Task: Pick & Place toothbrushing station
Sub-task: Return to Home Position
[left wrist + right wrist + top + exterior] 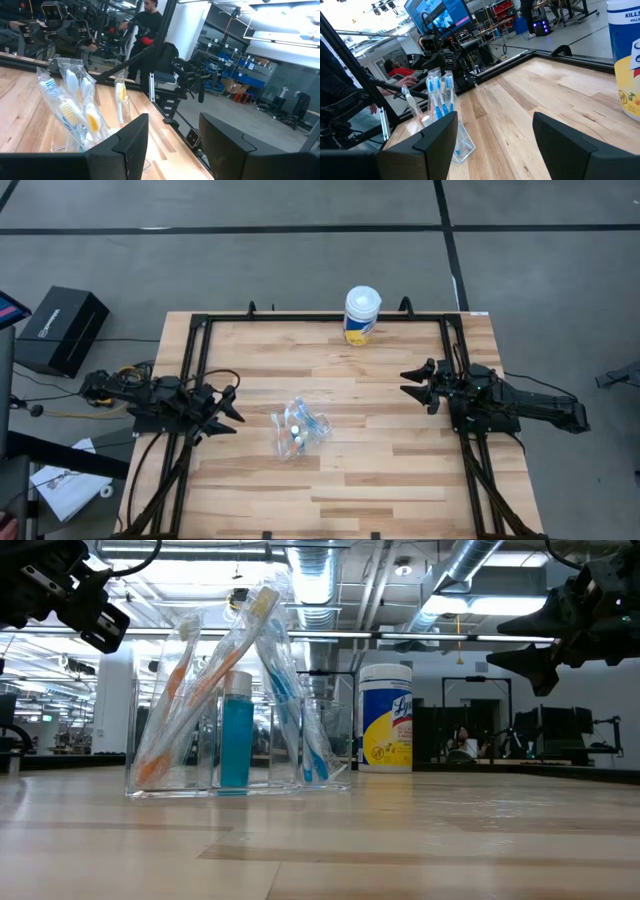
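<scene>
Jaws hang released on my left gripper (pixel 236 406) and right gripper (pixel 405 381). I see toothbrushes (pixel 277 670) standing in the transparent organizer (pixel 335 740).

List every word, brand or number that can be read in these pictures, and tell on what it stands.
"KILLS": on the wipes canister, top of its label, right wrist view; the rest is cut off.
"Lys…": brand script on the same canister, low view; its end is unclear.
Black box beside the table: white print, too small to read.
Monitor screen: too blurred to read.
</scene>
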